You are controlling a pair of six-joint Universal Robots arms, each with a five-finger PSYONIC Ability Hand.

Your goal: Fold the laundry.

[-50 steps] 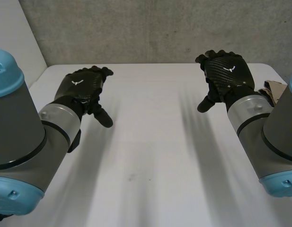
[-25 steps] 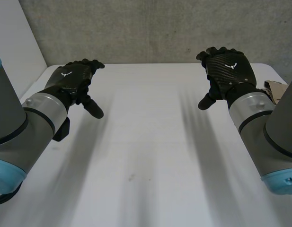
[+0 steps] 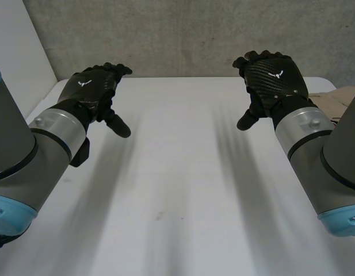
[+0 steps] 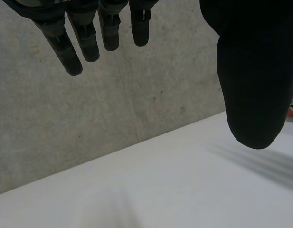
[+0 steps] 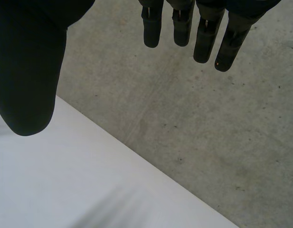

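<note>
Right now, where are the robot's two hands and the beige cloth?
left hand (image 3: 92,92), head view, back of hand.
right hand (image 3: 273,77), head view, back of hand.
beige cloth (image 3: 337,99), head view, its visible part.

You have a white tabletop (image 3: 177,190) in front of you, matte and smooth, with one small dark speck (image 3: 160,217) near its middle on the near side. Behind its far edge stands a grey concrete wall (image 3: 183,34), mottled and lightly pitted. At the tabletop's far-left corner, a plain white panel (image 3: 22,63) meets that wall.
</note>
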